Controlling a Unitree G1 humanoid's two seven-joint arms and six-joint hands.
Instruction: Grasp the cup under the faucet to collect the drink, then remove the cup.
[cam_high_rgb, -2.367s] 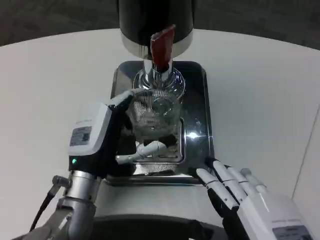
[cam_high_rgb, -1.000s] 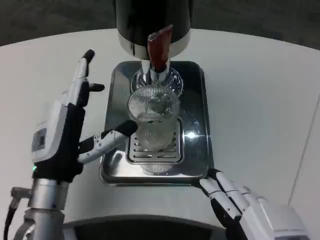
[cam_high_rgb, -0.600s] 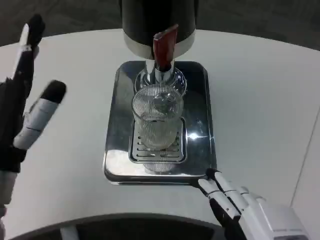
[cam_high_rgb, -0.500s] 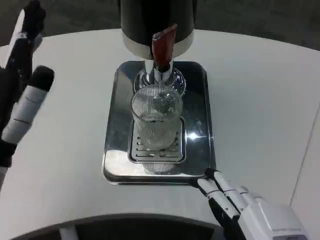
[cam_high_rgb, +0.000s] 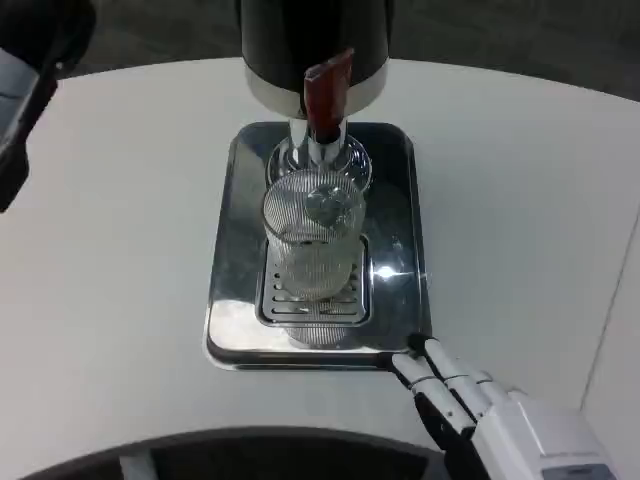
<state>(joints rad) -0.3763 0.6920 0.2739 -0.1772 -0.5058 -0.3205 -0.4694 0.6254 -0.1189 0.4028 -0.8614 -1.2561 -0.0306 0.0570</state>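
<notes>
My right hand (cam_high_rgb: 500, 420) lies low at the near right of the table, palm down, fingers (cam_high_rgb: 432, 372) stretched forward and a little apart, holding nothing. Their tips sit just at the near right corner of the steel tray (cam_high_rgb: 232, 260); I cannot tell whether they touch its rim. My left hand (cam_high_rgb: 28, 70) is raised at the far left, close to the camera and blurred, a dark and white shape well apart from the tray. I cannot tell how its fingers lie, though nothing shows in it.

The cup (cam_high_rgb: 312, 248) is a clear ribbed glass standing upright on the slotted grille (cam_high_rgb: 312, 308) in the near half of the tray, directly below the faucet (cam_high_rgb: 318, 150). Neither of my hands touches it. Whether there is drink in it I cannot make out through the ribbing and glare.

Above the faucet hangs a red lever (cam_high_rgb: 326, 92), fixed to the front of the dispenser (cam_high_rgb: 312, 40), a dark round body with a bright metal band at its base. It stands at the far end of the tray.

No brand, label or writing can be read on the dispenser, the cup or the tray. A small dark patch sits on the white back of my right hand near the bottom edge, too cut off to read.

The table (cam_high_rgb: 520, 200) is white, smooth and curved at its far edge. The polished tray throws a bright highlight right of the grille. Beyond the table the floor (cam_high_rgb: 520, 40) is dark grey and dim.
</notes>
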